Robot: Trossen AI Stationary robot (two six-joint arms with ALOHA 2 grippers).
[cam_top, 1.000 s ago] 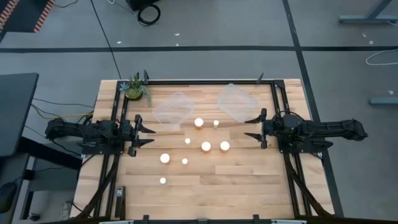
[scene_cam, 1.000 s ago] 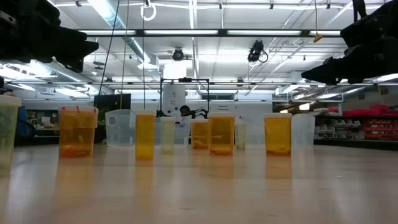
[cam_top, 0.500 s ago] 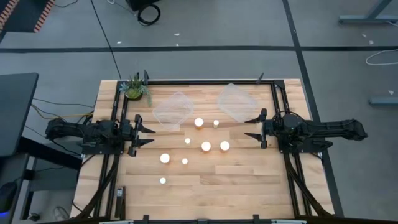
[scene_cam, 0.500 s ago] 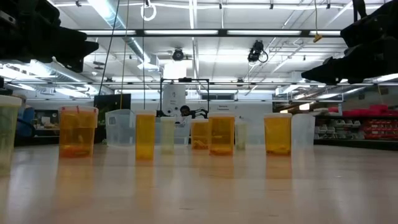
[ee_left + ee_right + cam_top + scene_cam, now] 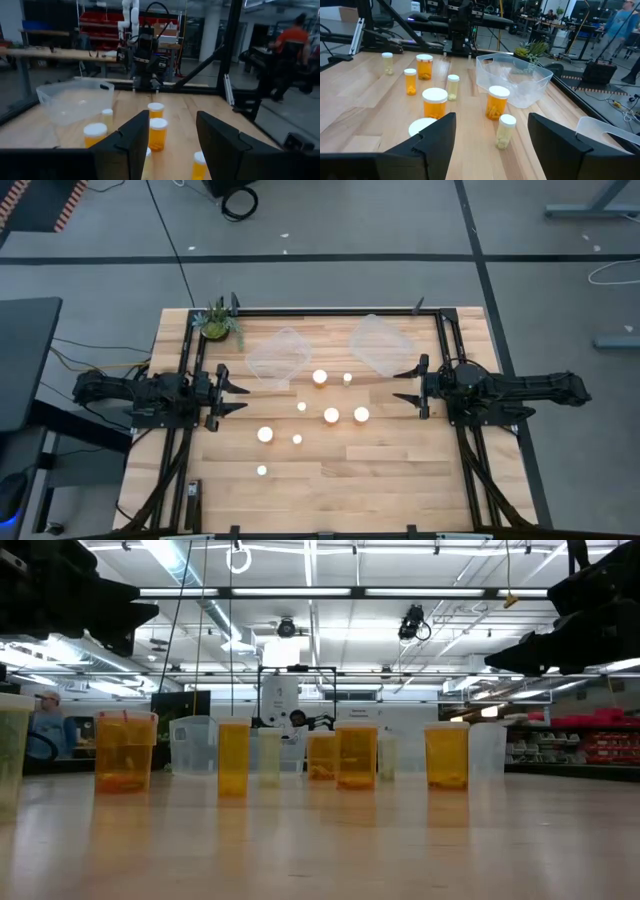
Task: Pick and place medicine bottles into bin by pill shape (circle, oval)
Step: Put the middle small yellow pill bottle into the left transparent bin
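Observation:
Several medicine bottles with white caps stand in the middle of the table, from one [image 5: 320, 377] near the bins to one [image 5: 262, 470] nearest the front edge. The low view shows orange bodies [image 5: 356, 755] and slimmer pale ones [image 5: 270, 757]. Two clear bins sit at the back, one on the left [image 5: 277, 356] and one on the right [image 5: 381, 345]. My left gripper [image 5: 241, 398] hovers at the table's left, open and holding nothing; its wrist view looks between the fingers [image 5: 131, 137] at bottles [image 5: 158, 134]. My right gripper [image 5: 398, 385] hovers at the right, open and holding nothing, facing a wide bottle [image 5: 435, 102].
A small potted plant [image 5: 217, 322] stands at the back left corner. A black frame rail [image 5: 330, 311] runs along the table's back and sides. Bare wood [image 5: 400, 470] lies at the front right. People show in the room beyond, one at the far left [image 5: 45, 725].
Both arms and all bottles stay where they were. A person has come into sight at the far left of the room behind the table.

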